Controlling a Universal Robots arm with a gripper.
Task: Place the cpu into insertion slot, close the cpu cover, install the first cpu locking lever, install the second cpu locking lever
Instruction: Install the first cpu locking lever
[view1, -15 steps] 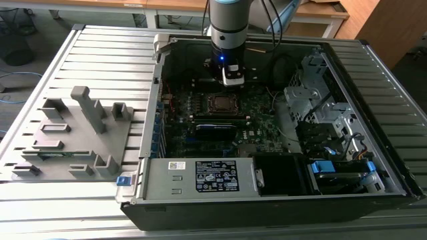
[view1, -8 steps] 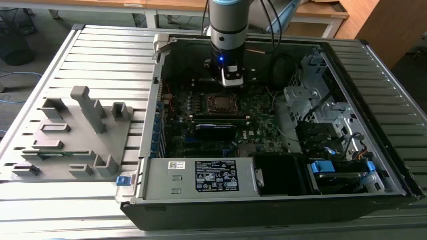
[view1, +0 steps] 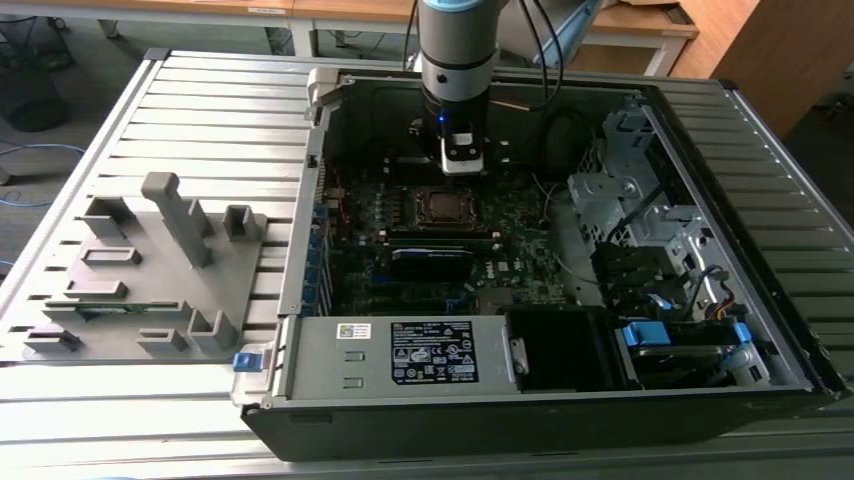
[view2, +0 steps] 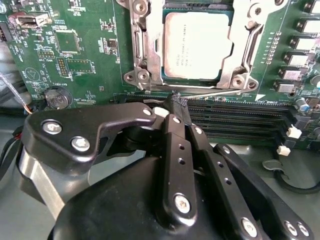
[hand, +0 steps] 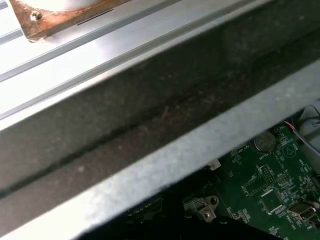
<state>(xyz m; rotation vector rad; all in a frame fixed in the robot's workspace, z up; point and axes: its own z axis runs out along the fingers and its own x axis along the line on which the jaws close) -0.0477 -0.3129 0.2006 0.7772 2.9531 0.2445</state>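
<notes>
Your pincer (view2: 176, 103) has its fingers drawn together. The tips sit right at the end of a thin silvery lever (view2: 220, 92); can't tell whether they pinch it or only touch it. The lever lies low along the side of the socket that faces the long black memory slots (view2: 240, 116).

The chip (view2: 197, 45) is already seated flat in the socket. The cover (view2: 146, 50) lies down over it, and the chip's pale grey face shows through the cover's window.

On the green board (view2: 75, 45), off to one side of the socket, there's a coin battery (view2: 56, 97). The first wrist view shows the same battery (hand: 264, 142) past the grey edge of the case wall (hand: 150, 165).

In the exterior view your arm reaches straight down into the open computer case (view1: 747, 300). The pincer (view1: 459, 162) hangs just beside the socket (view1: 441, 206), near the middle of the board. A power supply box (view1: 400, 352) fills the near end of the case. The case lies on a slatted metal bench (view1: 200, 120). A grey holder rack (view1: 147, 270) sits on the bench at the exterior view's left, well apart from the pincer.
</notes>
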